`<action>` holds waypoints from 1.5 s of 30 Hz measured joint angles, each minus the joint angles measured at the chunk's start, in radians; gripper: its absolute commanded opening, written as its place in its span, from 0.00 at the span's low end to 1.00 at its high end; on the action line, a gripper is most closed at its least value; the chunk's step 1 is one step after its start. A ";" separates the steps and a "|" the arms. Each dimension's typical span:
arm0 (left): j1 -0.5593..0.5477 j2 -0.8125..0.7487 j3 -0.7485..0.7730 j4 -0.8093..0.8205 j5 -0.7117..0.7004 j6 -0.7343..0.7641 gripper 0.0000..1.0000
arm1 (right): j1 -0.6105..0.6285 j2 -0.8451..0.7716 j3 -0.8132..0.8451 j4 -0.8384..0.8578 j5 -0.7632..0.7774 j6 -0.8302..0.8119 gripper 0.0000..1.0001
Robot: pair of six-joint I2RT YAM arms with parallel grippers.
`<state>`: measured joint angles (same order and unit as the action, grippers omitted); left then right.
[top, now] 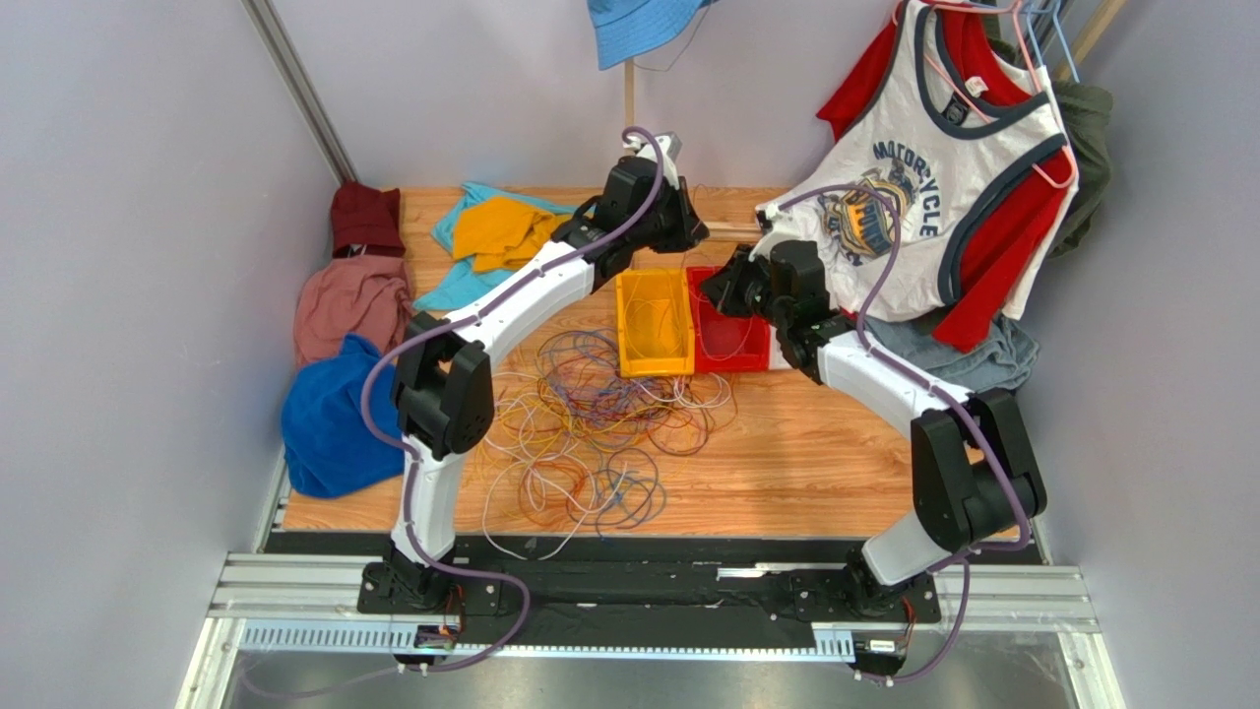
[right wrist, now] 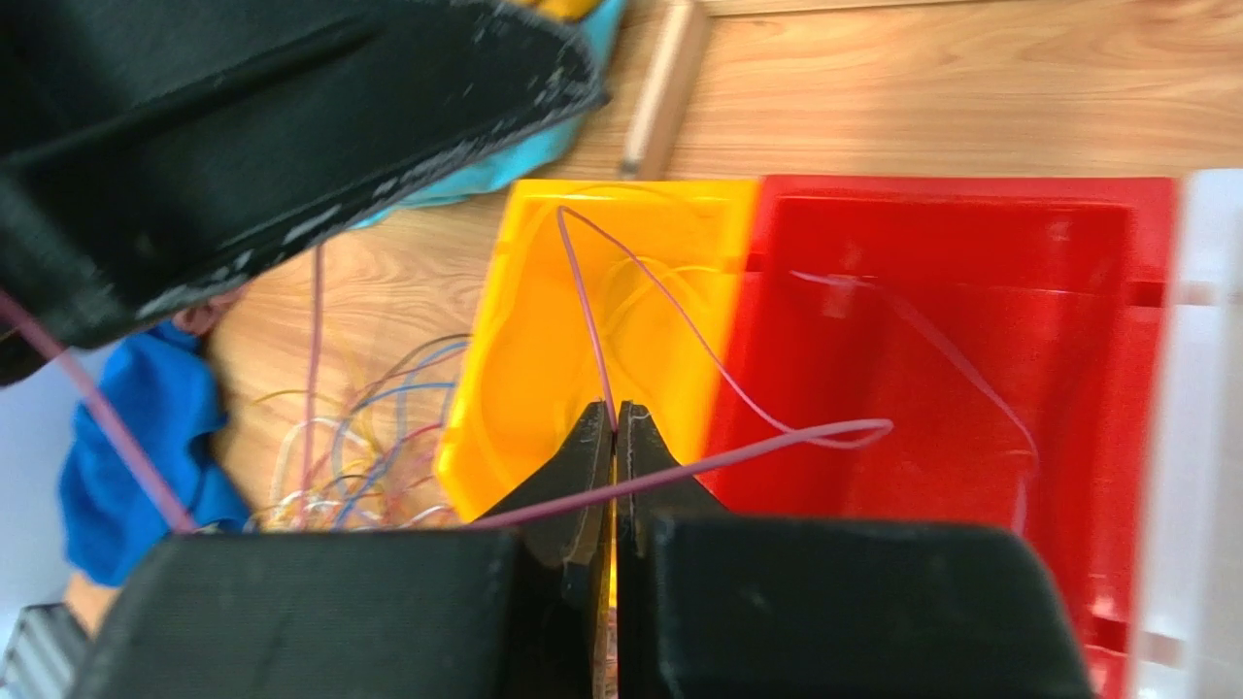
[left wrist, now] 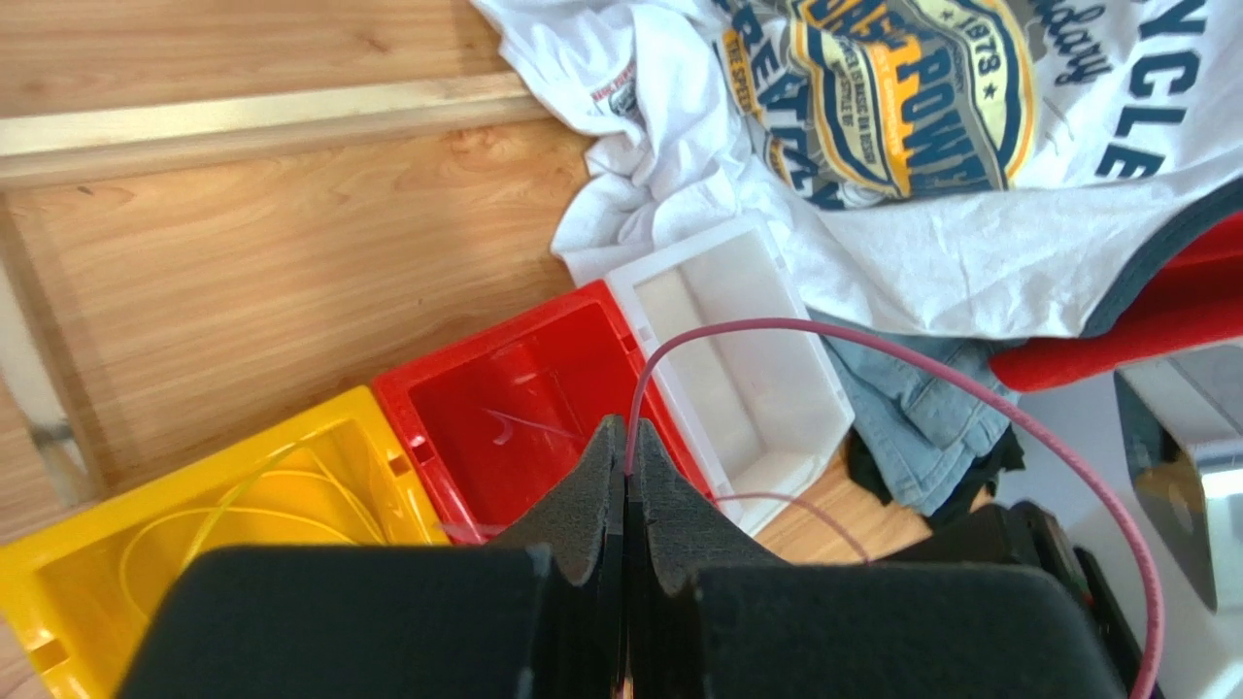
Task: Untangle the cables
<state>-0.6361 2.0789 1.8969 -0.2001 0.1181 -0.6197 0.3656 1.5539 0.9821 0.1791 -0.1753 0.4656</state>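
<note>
A tangle of thin cables (top: pixel 592 429) in white, yellow, orange, purple and blue lies on the wooden table in front of the bins, and shows again in the right wrist view (right wrist: pixel 350 437). My left gripper (left wrist: pixel 628 437) is shut on a thin pinkish-purple cable (left wrist: pixel 934 372) that arcs up and off to the right. It hovers above the red bin (left wrist: pixel 511 393). My right gripper (right wrist: pixel 614 415) is shut on a purple cable (right wrist: pixel 584 306) running over the yellow bin (right wrist: pixel 525 335); a loop of it (right wrist: pixel 854 431) hangs over the red bin (right wrist: pixel 949 321). From above, both grippers (top: pixel 698 229) (top: pixel 713 296) sit close together over the bins.
Yellow bin (top: pixel 654 321) holds a few yellow wires; red bin (top: pixel 725 337) and white bin (left wrist: pixel 744 364) stand beside it. Clothes lie around: a printed T-shirt (top: pixel 917 192), jeans (left wrist: pixel 919 408), blue (top: pixel 326 421), pink (top: pixel 348 303) and orange (top: pixel 503 234) garments.
</note>
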 measured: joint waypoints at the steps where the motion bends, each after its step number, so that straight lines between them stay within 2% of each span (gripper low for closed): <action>1: 0.000 -0.010 -0.005 0.000 -0.008 0.000 0.00 | 0.006 -0.008 -0.003 0.005 -0.003 0.009 0.00; 9: 0.000 -0.091 -0.008 0.011 -0.035 0.002 0.00 | 0.015 -0.014 0.022 0.002 0.036 0.013 0.00; 16: 0.000 -0.093 0.011 0.000 -0.042 0.022 0.00 | -0.031 0.107 0.130 -0.018 0.089 -0.039 0.00; 24: 0.000 -0.090 0.062 0.000 -0.042 0.031 0.00 | -0.045 0.174 0.122 -0.053 0.127 -0.060 0.00; 26: 0.000 -0.089 0.069 0.000 -0.041 0.031 0.00 | -0.045 0.183 0.115 -0.057 0.130 -0.063 0.06; 27: 0.000 -0.084 0.077 0.001 -0.041 0.031 0.00 | -0.045 0.187 0.113 -0.061 0.130 -0.063 0.20; 30: 0.000 -0.062 0.097 0.002 -0.037 0.031 0.00 | -0.042 0.194 0.112 -0.084 0.131 -0.059 0.36; 37: 0.000 0.019 0.167 -0.016 -0.016 0.031 0.00 | -0.010 0.128 0.108 -0.162 0.190 -0.039 0.40; 45: 0.000 0.084 0.261 -0.030 -0.012 0.031 0.00 | 0.042 -0.091 0.031 -0.234 0.269 0.032 0.40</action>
<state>-0.6361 2.1632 2.1578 -0.2298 0.1062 -0.5892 0.4080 1.4631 1.0134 -0.0551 0.0937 0.4976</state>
